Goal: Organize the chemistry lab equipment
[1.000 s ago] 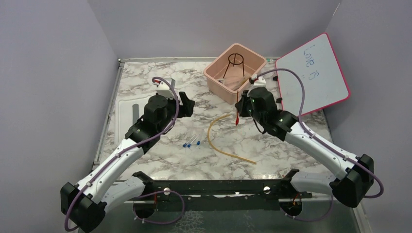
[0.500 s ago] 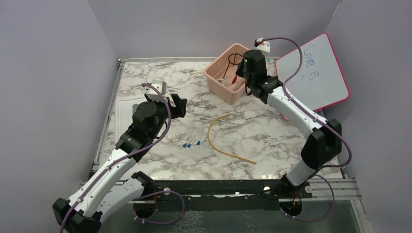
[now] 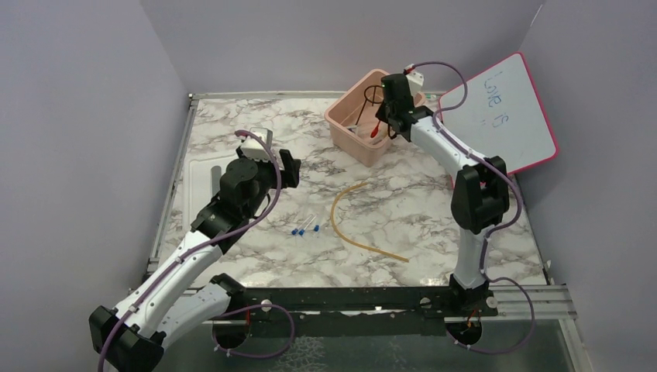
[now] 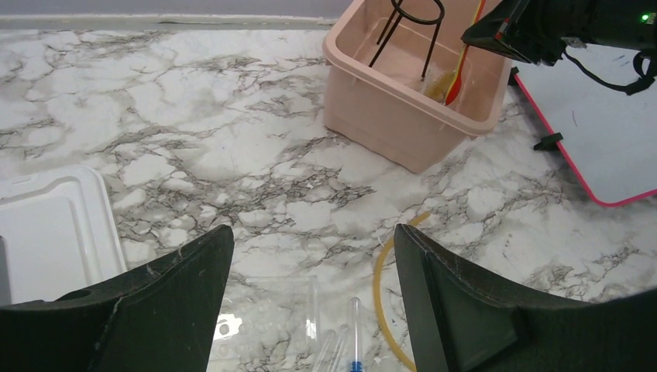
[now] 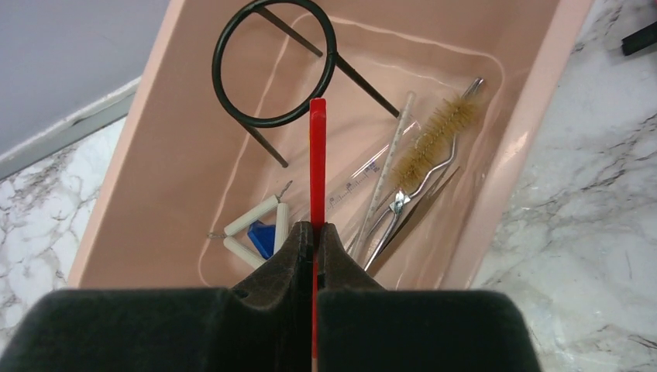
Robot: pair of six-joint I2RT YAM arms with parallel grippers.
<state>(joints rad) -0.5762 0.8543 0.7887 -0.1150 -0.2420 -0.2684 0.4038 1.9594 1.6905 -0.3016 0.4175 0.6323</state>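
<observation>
The right gripper [image 5: 314,232] is pinched tight on the red spatula [image 5: 318,163]. The spatula's long axis runs crosswise to the fingers, its red bowl end hanging down into the bin. The pink bin [image 5: 178,155] lies directly below and ahead, and the spatula seems to hang clear of its floor. The left gripper [image 4: 310,232] stands wide and empty, with the tan rubber tube [image 4: 377,287] just ahead to its right.
</observation>
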